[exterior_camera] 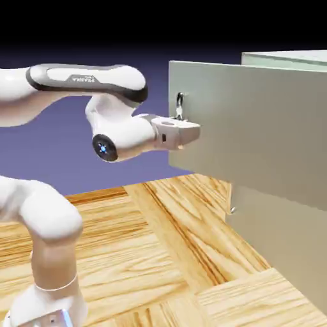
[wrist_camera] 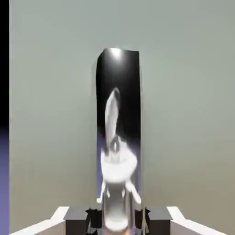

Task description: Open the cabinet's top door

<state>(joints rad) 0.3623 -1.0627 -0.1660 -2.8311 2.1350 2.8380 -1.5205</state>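
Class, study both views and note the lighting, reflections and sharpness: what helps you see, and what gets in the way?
Exterior view: bright highlights wash out parts of the white arm; the backdrop fades to black at the top. Hand view: the shiny handle carries a glare spot and a distorted white reflection; the door looks flat, almost textureless.

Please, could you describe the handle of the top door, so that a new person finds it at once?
On the big pale cabinet, look at the upper door, which stands out. Near its left edge is a shiny upright handle, the one the gripper grips.
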